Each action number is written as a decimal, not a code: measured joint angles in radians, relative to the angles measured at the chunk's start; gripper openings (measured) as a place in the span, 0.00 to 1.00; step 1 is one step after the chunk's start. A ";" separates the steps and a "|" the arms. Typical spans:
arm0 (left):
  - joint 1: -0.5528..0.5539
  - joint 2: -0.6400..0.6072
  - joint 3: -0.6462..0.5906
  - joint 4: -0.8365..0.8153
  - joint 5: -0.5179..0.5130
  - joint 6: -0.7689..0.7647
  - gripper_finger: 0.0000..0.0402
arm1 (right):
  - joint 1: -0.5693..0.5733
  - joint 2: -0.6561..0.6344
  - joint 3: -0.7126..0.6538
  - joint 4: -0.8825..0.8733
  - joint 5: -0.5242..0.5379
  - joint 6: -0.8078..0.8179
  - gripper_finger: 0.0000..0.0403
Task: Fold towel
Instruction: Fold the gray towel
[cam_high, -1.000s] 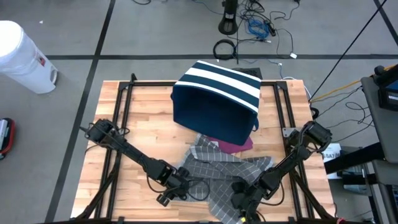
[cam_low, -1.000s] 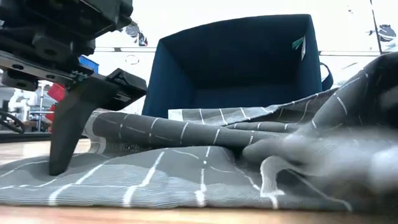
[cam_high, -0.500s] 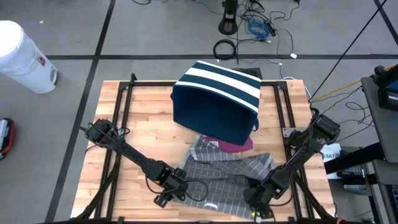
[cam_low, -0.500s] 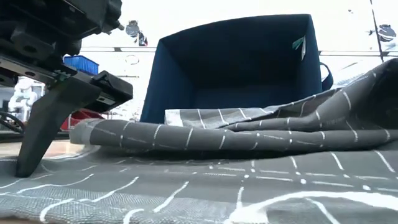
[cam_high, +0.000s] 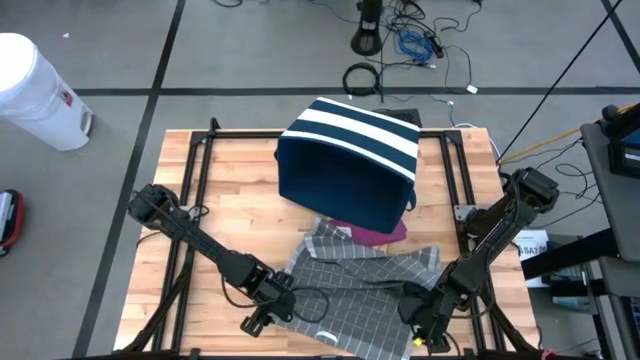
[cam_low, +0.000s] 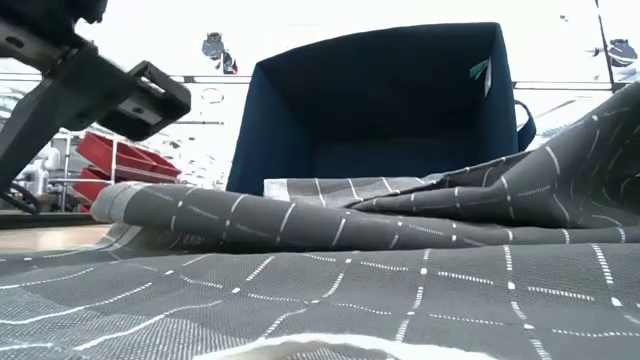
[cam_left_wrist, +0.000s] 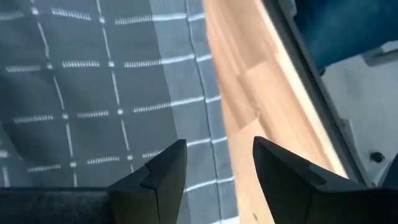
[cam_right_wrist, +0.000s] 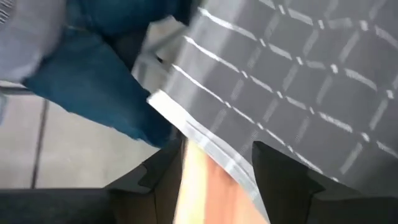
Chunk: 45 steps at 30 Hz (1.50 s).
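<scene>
Hidden: the near edge of the grey checked towel (cam_high: 360, 290) runs off the bottom of the high view, so its full outline cannot be made out; a pink cloth (cam_high: 385, 235) shows only as a strip between the towel and the bin
Cut off: in the low view the towel fills the foreground and only a dark part (cam_low: 60, 100) of an arm enters from above
Towel: lies crumpled and part spread on the near half of the table, just in front of the bin, with a rolled fold across its middle
Left gripper (cam_high: 268, 312): low at the towel's near left edge; the wrist view shows its two fingers (cam_left_wrist: 163, 180) apart with a gap between them, over the towel's hem and bare wood, holding nothing
Right gripper (cam_high: 420, 318): raised above the towel's near right corner; its fingers (cam_right_wrist: 283, 177) stand apart over the hem, and whether they pinch the cloth cannot be told
Surface: a pale wooden table (cam_high: 240, 180) edged with black rails
Bin: a navy cloth bin (cam_high: 345, 160) with white stripes lies tipped on its side, its opening facing the towel
Room: grey floor, a white bucket (cam_high: 40, 90) well off to the left, cables (cam_high: 410, 45) beyond the table, red crates (cam_low: 105, 160) far behind
</scene>
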<state>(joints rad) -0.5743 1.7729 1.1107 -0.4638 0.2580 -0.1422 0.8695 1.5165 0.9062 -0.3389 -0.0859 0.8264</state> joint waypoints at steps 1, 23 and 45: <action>0.000 -0.004 0.000 0.004 0.000 -0.003 0.48 | 0.002 -0.009 0.000 0.016 0.003 -0.001 0.44; 0.109 -0.017 0.004 0.076 -0.301 0.169 0.48 | -0.008 -0.105 0.003 -0.027 0.124 0.000 0.44; 0.254 0.043 0.006 0.314 -0.480 0.363 0.48 | -0.117 -0.103 0.003 -0.242 0.540 -0.056 0.44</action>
<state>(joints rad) -0.3202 1.8156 1.1164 -0.1496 -0.2218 0.2203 0.7526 1.4138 0.9096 -0.5807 0.4544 0.7707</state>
